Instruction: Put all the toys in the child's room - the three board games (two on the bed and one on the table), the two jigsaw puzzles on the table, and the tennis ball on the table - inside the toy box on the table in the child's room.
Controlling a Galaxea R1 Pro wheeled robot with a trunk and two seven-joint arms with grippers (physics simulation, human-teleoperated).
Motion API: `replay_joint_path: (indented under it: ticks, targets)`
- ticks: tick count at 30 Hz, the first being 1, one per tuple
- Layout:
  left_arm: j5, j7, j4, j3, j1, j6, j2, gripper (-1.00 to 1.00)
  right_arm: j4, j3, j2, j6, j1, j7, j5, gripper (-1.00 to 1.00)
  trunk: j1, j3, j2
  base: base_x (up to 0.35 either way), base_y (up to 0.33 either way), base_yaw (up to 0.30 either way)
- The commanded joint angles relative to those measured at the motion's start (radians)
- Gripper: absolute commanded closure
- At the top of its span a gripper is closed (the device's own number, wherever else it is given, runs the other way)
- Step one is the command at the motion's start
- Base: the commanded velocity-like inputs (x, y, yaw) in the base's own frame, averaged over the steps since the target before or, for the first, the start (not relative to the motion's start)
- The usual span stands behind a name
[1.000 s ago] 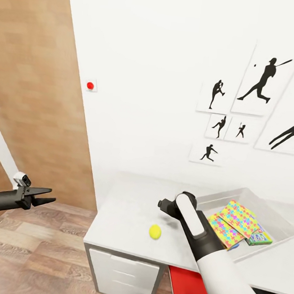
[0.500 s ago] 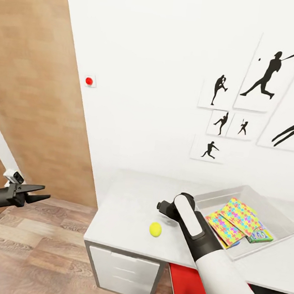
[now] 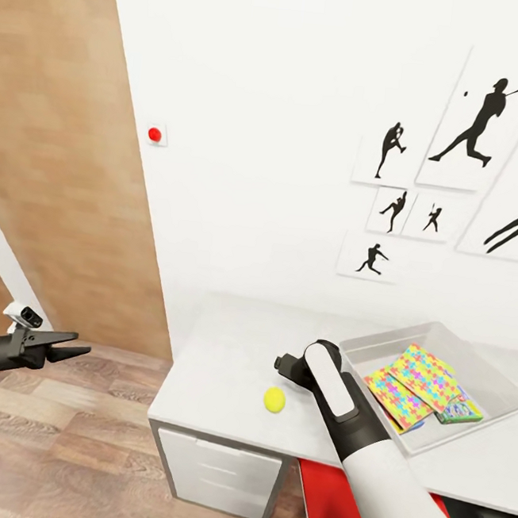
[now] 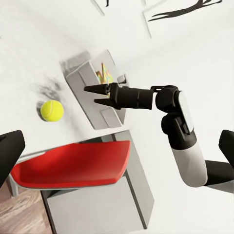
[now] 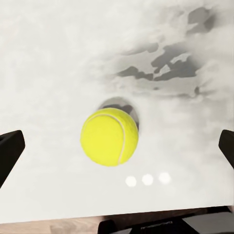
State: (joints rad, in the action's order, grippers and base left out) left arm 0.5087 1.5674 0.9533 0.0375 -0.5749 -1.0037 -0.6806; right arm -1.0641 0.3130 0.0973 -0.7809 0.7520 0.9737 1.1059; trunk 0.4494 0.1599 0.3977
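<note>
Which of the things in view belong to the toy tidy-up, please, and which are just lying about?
Belonging to the job:
- tennis ball, on the table
- toy box
- two jigsaw puzzles, already in the box
- board game, also in the box
- right end effector, open above the ball

Just lying about:
- red chair
- wall silhouettes
- red wall button

Fuzzy tennis ball point(image 5: 109, 137), matt table point(image 5: 53, 53)
</note>
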Motion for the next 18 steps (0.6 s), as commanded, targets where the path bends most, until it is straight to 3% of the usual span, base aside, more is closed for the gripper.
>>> replay_joint_path:
  ticks: [1,18]
  targets:
    - [0.001,0.003,0.000,-0.001,-0.001,-0.011,-0.001,-1.00,-0.001,0.001,0.000,-0.003,0.002,0.010,0.008,-1.00,0.001,0.004,0.002,0.000,0.000,0.000]
    - [0.001,0.003,-0.001,-0.001,0.000,-0.012,-0.001,-1.00,0.033,0.000,-0.002,-0.002,0.018,0.010,0.008,-1.00,0.001,0.032,0.002,0.009,0.022,0.000]
